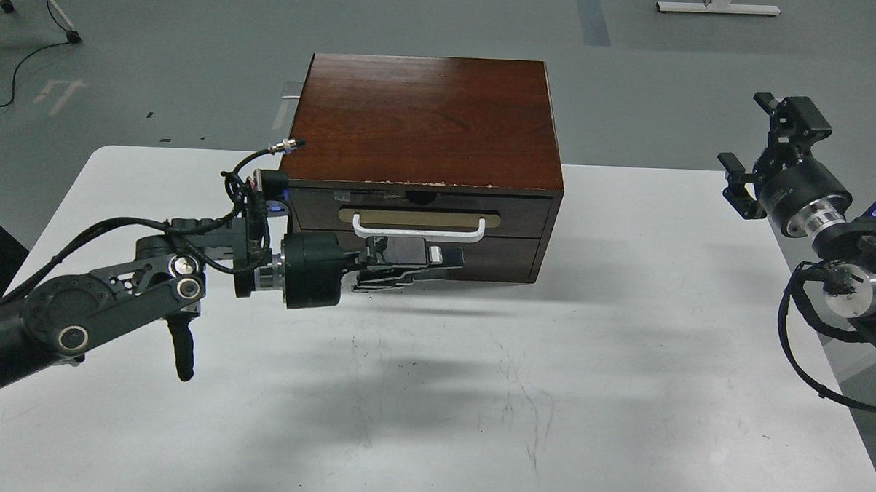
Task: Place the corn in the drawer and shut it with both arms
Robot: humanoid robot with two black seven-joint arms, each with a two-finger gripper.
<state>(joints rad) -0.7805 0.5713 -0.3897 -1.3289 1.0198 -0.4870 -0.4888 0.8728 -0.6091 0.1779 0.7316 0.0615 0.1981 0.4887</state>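
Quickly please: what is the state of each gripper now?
Left gripper: at the drawer front, cannot be told.
Right gripper: open, holding nothing.

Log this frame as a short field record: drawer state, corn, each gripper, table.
drawer: drawer in the brown cabinet looks shut, front flush with the frame
handle: white bar handle on a beige plate
corn: none in view
left gripper: left gripper lies sideways just below the handle, in front of the lower panel; fingers cannot be told apart
right gripper: right gripper raised off the table's right edge, fingers apart, holding nothing
table: white table, scuffed
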